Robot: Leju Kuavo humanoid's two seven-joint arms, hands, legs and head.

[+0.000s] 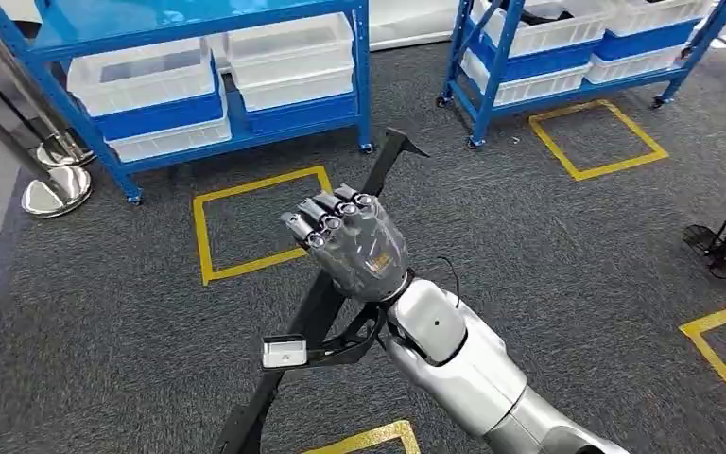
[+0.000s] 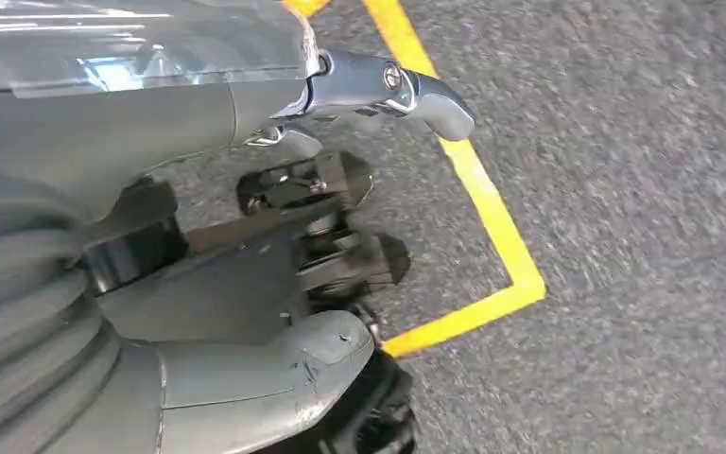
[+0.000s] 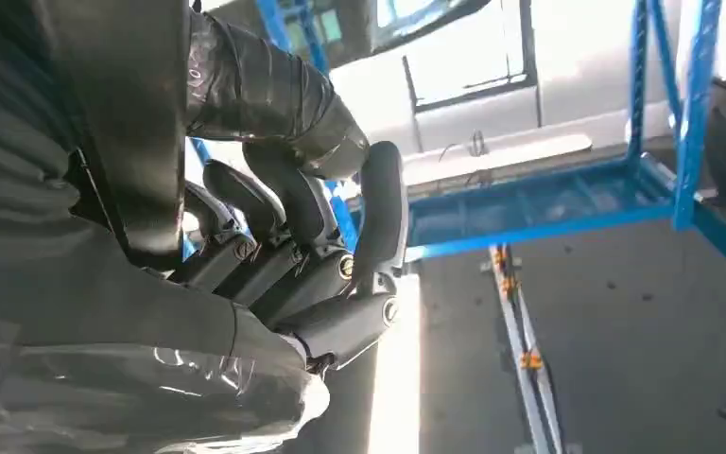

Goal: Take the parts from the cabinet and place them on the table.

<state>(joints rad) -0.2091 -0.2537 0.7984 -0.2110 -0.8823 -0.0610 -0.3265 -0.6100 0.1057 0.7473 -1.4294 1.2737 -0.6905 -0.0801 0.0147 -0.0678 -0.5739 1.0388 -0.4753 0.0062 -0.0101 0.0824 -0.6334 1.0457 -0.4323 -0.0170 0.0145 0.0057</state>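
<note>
Right robot hand point(image 1: 352, 241) grasping long black part point(image 1: 326, 303) over grey carpet point(image 1: 567, 274) | left robot hand point(image 2: 246, 246) fingers curled, holding nothing | blue shelving racks point(image 1: 198, 85) far

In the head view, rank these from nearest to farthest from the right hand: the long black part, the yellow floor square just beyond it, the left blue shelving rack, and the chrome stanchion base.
1. Long black part: gripped in the right hand.
2. Yellow floor square: on the carpet, just left of the hand.
3. Left blue shelving rack: beyond the square.
4. Chrome stanchion base: far left.
</note>
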